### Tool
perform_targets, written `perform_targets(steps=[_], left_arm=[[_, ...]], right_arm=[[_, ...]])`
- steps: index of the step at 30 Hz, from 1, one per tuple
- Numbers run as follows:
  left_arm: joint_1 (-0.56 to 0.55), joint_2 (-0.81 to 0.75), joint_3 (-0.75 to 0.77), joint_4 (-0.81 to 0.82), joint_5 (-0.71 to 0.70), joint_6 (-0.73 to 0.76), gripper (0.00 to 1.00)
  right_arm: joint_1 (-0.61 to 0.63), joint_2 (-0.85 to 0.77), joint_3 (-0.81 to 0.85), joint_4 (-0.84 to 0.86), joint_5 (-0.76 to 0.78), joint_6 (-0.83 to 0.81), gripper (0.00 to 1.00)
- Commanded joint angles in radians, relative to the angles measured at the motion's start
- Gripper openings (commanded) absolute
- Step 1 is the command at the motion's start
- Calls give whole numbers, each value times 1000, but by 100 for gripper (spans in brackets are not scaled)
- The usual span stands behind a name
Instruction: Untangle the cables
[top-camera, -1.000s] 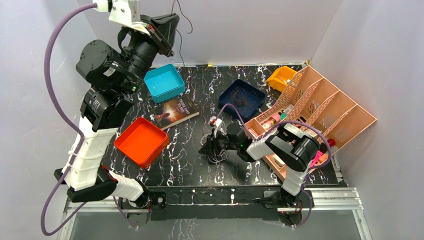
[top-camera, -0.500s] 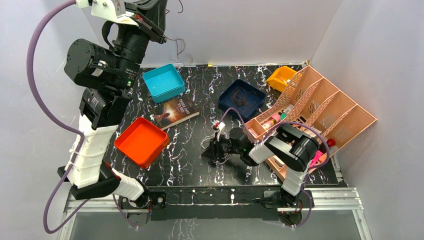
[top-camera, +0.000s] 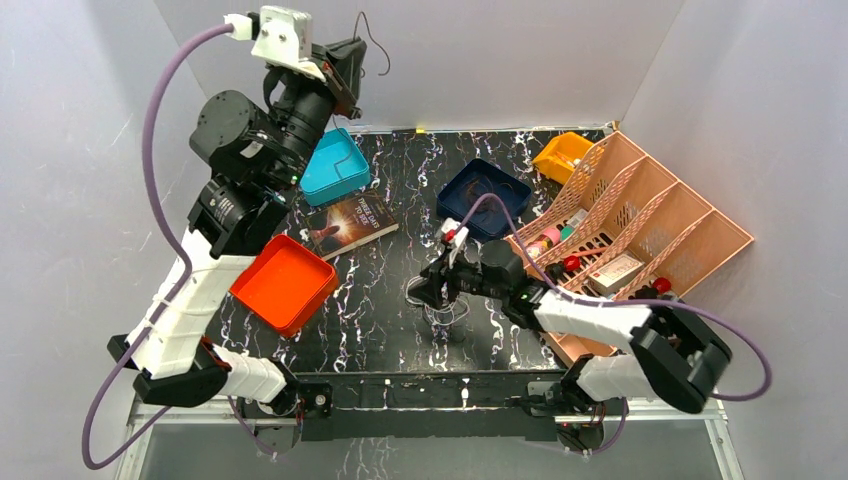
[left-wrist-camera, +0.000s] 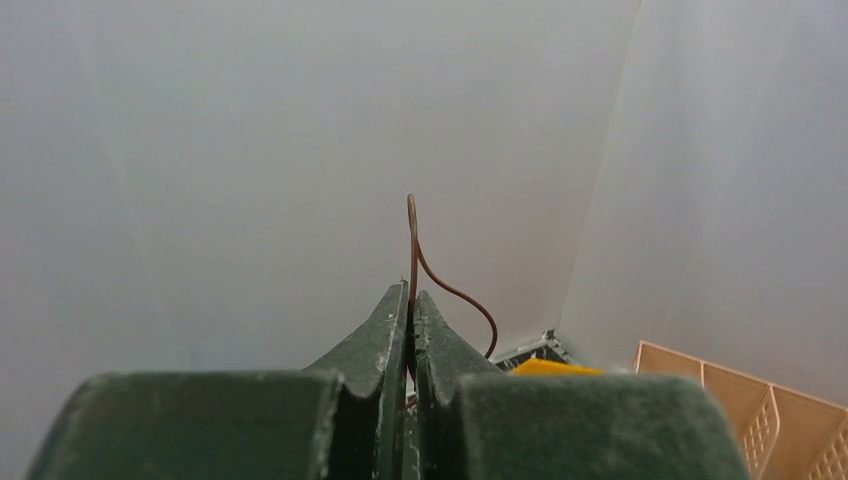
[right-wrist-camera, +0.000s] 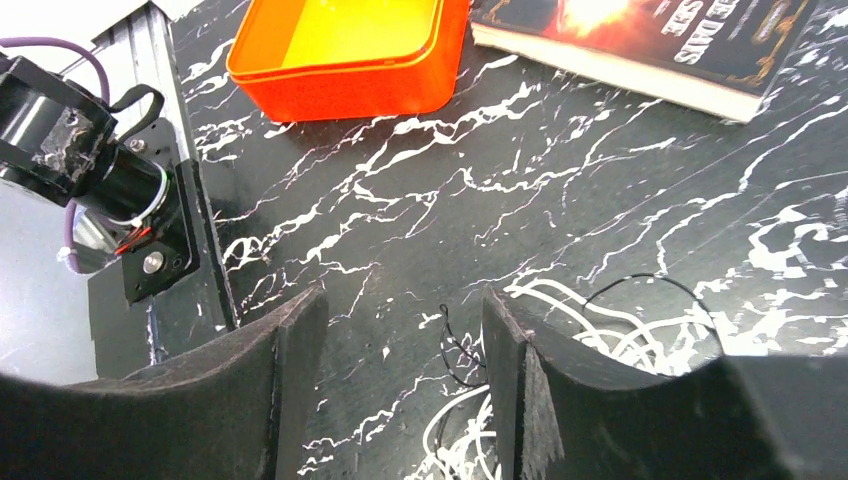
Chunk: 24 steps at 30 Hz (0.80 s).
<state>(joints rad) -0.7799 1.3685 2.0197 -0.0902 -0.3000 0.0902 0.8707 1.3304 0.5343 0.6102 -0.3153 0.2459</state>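
Observation:
The cables lie as a small whitish and black tangle (top-camera: 441, 318) on the black marbled table (top-camera: 380, 330). My right gripper (top-camera: 424, 293) hovers just over its left side, open. In the right wrist view the gripper (right-wrist-camera: 400, 315) has nothing between its fingers; a thin black cable (right-wrist-camera: 448, 345) and white loops (right-wrist-camera: 620, 338) lie beside and under the right finger (right-wrist-camera: 505, 350). My left gripper (top-camera: 348, 62) is raised high at the back wall. Its jaws (left-wrist-camera: 411, 293) are shut on a dark brown cable (left-wrist-camera: 413, 240) that curls up and out of the tips.
An orange tray (top-camera: 283, 283), a teal tray (top-camera: 335, 168) and a book (top-camera: 352, 222) sit to the left. A navy tray (top-camera: 485, 195) holding some dark wire, a yellow bin (top-camera: 562, 153) and a peach divider rack (top-camera: 650, 215) stand at the right.
The right gripper has opened wider over the tangle, and its arm has stretched out with the elbow swung right. The left arm has moved only a little overhead, still gripping the brown cable.

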Motion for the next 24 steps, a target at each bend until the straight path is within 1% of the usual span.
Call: perform_targets(steps=[1, 5, 12, 17, 24], left_arm=[[5, -77, -73, 31, -29, -37, 0], [5, -99, -146, 37, -43, -60, 0], [5, -58, -174, -5, -50, -72, 0], [6, -20, -190, -7, -42, -69, 0], [7, 72, -155, -22, -5, -61, 0]], right_arm=[[4, -157, 42, -181, 71, -92, 67], [3, -298, 50, -301, 140, -121, 69], [4, -506, 52, -446, 350, -101, 74], [3, -584, 102, -533, 402, -113, 75], [4, -638, 205, -635, 493, -104, 75]])
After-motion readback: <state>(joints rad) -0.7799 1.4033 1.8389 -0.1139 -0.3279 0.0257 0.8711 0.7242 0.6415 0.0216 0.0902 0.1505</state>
